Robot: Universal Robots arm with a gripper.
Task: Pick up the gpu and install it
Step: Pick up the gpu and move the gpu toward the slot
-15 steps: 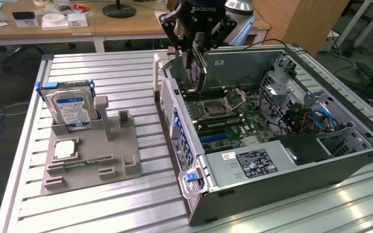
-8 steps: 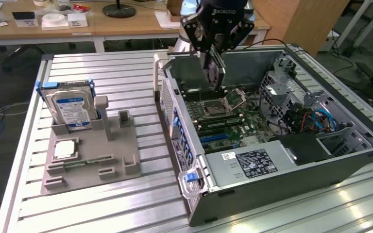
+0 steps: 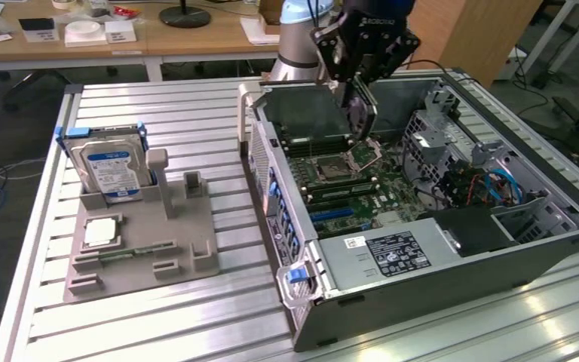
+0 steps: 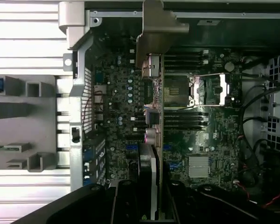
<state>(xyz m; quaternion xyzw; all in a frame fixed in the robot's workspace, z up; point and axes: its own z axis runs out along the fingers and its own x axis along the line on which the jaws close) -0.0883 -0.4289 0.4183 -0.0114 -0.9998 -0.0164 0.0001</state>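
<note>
My gripper (image 3: pixel 358 81) hangs over the open computer case (image 3: pixel 269 162) and is shut on the gpu (image 3: pixel 362 115), a thin dark card held upright on its edge. The card's lower end hovers above the motherboard near the CPU socket (image 3: pixel 336 166). In the wrist view the gpu (image 4: pixel 153 116) runs edge-on from between my fingers (image 4: pixel 126 200), and its silver bracket (image 4: pixel 155 28) reaches toward the case's rear wall. The blue expansion slots (image 4: pixel 130 148) lie just beside the card's edge; it stands apart from the board.
A grey fixture (image 3: pixel 184 241) on the slatted table at the exterior view's left holds an upright silver hard drive (image 3: pixel 114 167) and a small square silver chip (image 3: pixel 102 232). Inside the case are the power supply (image 3: pixel 395 255), drive cage (image 3: pixel 430 128) and loose cables (image 3: pixel 496 185).
</note>
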